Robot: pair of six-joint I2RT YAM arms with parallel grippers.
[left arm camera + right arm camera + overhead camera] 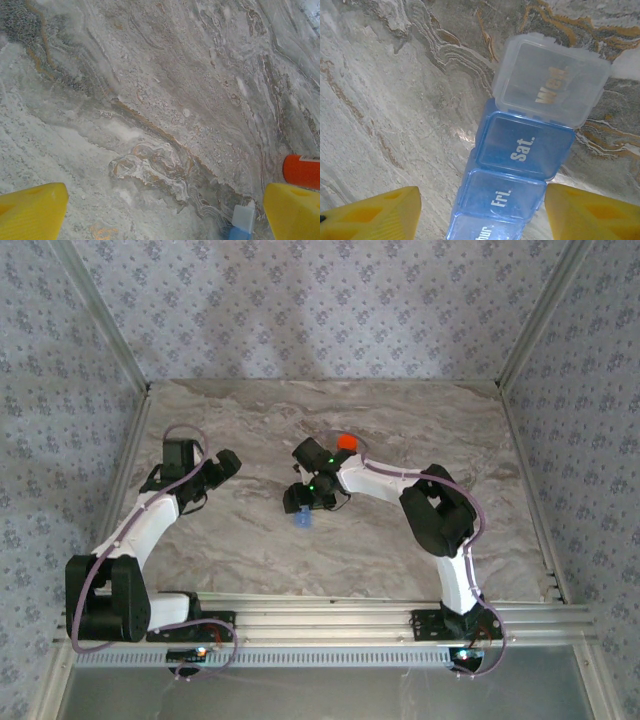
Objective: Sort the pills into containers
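My right jaws are released and stand part-way apart, astride the translucent blue plastic pill organizer (pixel 515 170). One yellow finger (pixel 370 215) sits to its left with bare stone showing between them. The other is just beside its right wall, and I cannot tell whether it touches.

The organizer lies flat on the grey-veined marble surface (pixel 395 100). Its long axis runs out ahead from between my fingers, leaning a little to the right. Going away from me, the lids read Thur, Fri. and Sat., and they look pressed down. At the far end is a paler, clear square piece marked Wed (pixel 550 80), skewed slightly rightward. I cannot tell whether it is a raised lid or a compartment of its own. I can make out no pills through the plastic.

My left jaws are released and spread wide over bare marble. Ahead, just beyond their right finger (pixel 292 210), sits the bright orange cylindrical bottle (pixel 302 171) with a white label. I cannot tell whether it stands or lies. The organizer's end (pixel 243 222) is just inside that finger.

From above, open stone lies between my two arms. The metal side rails (pixel 130 455) and patterned walls (pixel 320 300) are well apart from both jaws.
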